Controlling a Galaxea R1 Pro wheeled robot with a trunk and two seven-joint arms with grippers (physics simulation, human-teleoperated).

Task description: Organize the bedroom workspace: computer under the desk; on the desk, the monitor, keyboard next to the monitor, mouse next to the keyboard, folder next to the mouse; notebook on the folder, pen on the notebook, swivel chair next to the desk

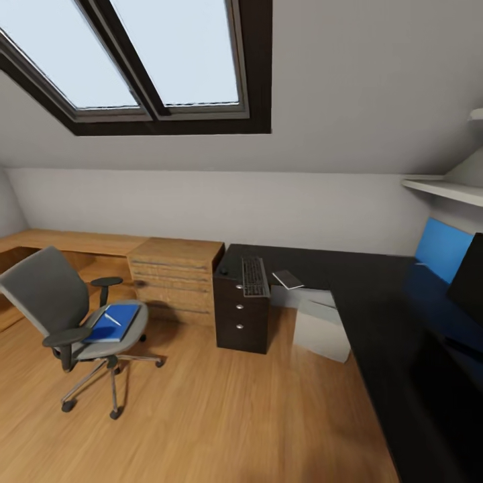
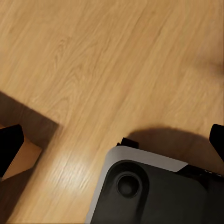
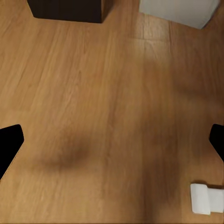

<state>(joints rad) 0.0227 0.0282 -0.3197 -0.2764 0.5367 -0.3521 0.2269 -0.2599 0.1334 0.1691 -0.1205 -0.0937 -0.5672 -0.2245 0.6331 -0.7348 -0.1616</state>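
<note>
Wood floor (image 1: 221, 416); folder (image 1: 113, 323) on swivel chair (image 1: 64, 302), keyboard (image 1: 255, 275) on desk (image 1: 376, 315).

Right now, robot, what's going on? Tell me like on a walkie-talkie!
Both grippers open, holding nothing, over bare floor. Blue folder on the swivel chair, pen on top. Keyboard on desk. Open floor between.

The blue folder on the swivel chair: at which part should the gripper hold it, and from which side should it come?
Probably the front edge of the folder, where it reaches the seat's front rim. It lies flat on the swivel chair between the armrests, backrest behind, so only the seat's open front looks free. The pen rests loose on top, so keep the folder level.
</note>
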